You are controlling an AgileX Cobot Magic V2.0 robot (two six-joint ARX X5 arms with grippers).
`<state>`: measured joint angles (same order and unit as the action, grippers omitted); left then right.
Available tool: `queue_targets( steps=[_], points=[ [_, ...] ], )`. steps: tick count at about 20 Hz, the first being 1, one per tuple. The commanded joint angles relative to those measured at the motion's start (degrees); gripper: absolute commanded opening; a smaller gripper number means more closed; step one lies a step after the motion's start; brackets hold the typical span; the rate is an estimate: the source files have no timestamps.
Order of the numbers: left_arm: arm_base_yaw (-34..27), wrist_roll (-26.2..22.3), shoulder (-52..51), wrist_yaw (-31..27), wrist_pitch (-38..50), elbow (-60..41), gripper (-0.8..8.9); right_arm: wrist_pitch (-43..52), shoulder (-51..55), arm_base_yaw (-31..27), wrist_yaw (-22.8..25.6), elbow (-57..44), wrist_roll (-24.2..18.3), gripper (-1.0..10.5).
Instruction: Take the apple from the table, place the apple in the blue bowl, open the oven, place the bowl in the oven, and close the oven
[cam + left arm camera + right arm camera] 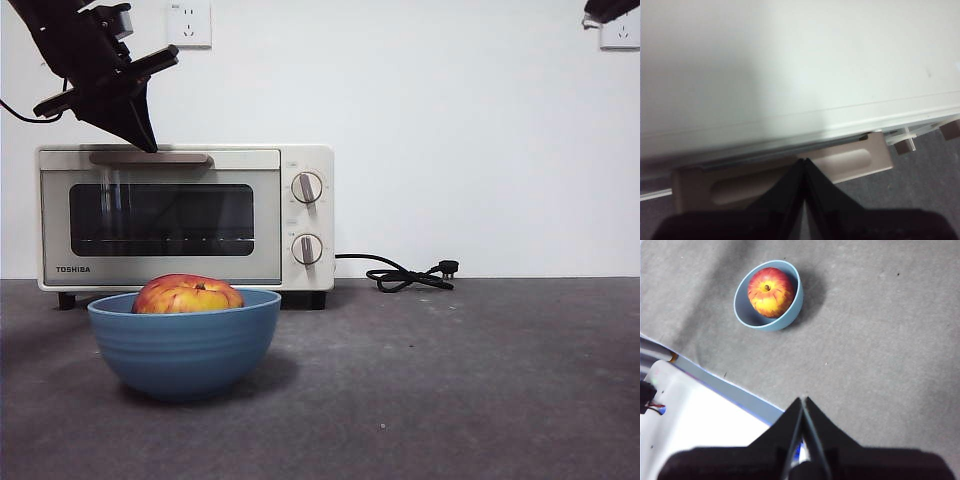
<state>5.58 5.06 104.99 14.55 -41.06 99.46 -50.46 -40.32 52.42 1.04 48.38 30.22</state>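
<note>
The red and yellow apple [187, 294] [770, 292] lies inside the blue bowl [185, 350] [792, 310], which stands on the table [460, 390] in front of the oven [185, 215]. The oven door is closed. My left gripper [145, 140] [804, 162] is shut, with its tip just above the beige bar handle [150, 158] [850, 162] at the door's top edge. My right gripper [803, 402] is shut and empty, held high over the table to the right of the bowl; only a black tip [610, 10] shows at the front view's top right corner.
The oven's black cord and plug [410, 275] lie on the table to the right of the oven. Two round knobs [307, 187] sit on the oven's right panel. A white wall with sockets stands behind. A white and blue-edged base [700, 410] shows in the right wrist view.
</note>
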Motion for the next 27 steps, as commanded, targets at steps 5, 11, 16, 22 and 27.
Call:
queue_targets(
  steps=[5, 11, 16, 22, 27],
  points=[
    [2.16, -2.80, 2.71, -0.70, -8.35, -1.77, -0.05, 0.79, 0.04, 0.09, 2.91, -0.66, 0.26, -0.1],
    [3.37, -4.22, 2.71, -1.14, -12.02, -1.88, -0.06, 0.76, 0.04, 0.09, 3.56, -0.66, 0.24, -0.1],
    [3.39, -4.24, 2.47, -2.29, -13.40, -2.01, -0.06, 0.76, 0.04, 0.09, 3.61, -0.66, 0.24, -0.1],
    [5.05, -4.22, 1.05, -4.02, -12.22, -2.43, -0.06, 0.74, 0.04, 0.09, 3.89, -0.66, -0.07, -0.1],
    [6.10, -4.35, 0.07, -5.62, -10.45, -5.33, -0.06, 0.70, 0.04, 0.09, 3.89, -0.66, -0.22, -0.1]
  ],
)
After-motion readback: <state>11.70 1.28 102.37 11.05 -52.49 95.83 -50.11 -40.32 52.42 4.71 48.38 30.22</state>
